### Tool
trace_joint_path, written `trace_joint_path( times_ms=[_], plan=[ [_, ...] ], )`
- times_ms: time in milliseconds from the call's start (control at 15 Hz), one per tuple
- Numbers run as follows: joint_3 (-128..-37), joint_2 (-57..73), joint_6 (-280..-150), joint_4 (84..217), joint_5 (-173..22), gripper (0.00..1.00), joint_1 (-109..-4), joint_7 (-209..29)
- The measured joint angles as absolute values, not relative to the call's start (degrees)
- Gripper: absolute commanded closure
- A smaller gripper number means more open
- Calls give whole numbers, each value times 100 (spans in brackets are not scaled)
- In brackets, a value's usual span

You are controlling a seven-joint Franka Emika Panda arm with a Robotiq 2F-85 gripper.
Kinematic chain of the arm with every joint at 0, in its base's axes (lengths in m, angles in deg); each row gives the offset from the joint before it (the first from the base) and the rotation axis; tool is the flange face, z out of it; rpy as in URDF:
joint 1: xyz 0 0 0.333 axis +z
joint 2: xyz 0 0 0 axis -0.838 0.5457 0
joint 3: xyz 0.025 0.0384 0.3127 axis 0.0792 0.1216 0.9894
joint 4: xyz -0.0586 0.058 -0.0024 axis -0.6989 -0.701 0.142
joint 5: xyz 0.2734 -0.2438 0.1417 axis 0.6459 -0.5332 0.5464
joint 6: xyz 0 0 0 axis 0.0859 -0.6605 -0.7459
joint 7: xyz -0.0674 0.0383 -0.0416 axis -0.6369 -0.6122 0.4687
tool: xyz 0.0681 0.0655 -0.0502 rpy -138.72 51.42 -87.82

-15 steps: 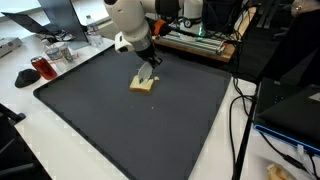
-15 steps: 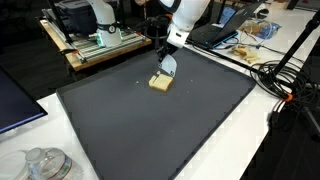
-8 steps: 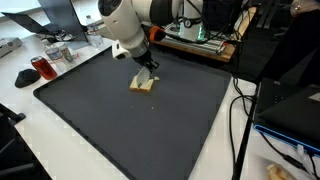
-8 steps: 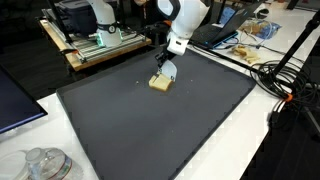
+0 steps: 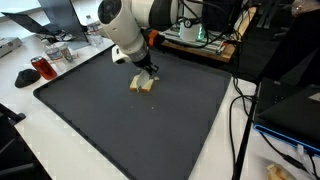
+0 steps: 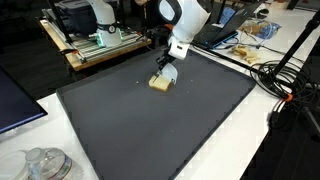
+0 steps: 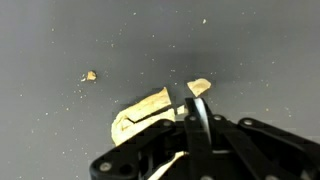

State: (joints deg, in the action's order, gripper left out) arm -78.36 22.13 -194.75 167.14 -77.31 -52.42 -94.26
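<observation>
Pressing down with its jaws shut on a thin, pale blade, the hand (image 5: 147, 74) meets a tan piece (image 5: 143, 84) that lies flat on the black mat (image 5: 120, 130). In both exterior views the arm leans over from the back of the mat, and the blade comes down over the piece's top. The wrist view shows this closest. There the piece shows only to the left of the blade. A thin dark line runs across the piece; it may be a crack, but I cannot tell whether the piece is split through.

Judging from how things lie, the reach and the contact are made. A thin, pale blade sits between the jaws, so this looks like a press or a nudge and not a grip on the piece. The piece (image 6: 161, 83) is not lifted: it rests on the mat (image 6: 150, 130), in the half nearer the arm's base and well apart from every edge. A loose crumb (image 7: 89, 75) lies near it on the mat, apart from both the piece and the hand. The mat covers most of the white table (image 5: 40, 140).
</observation>
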Motion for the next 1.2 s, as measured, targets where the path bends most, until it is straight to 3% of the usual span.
trace_joint_path(
  times_ms=[1200],
  plan=[
    [-7870, 2558, -19294, 16397, -7731, 99, -5214, -9434]
  ],
)
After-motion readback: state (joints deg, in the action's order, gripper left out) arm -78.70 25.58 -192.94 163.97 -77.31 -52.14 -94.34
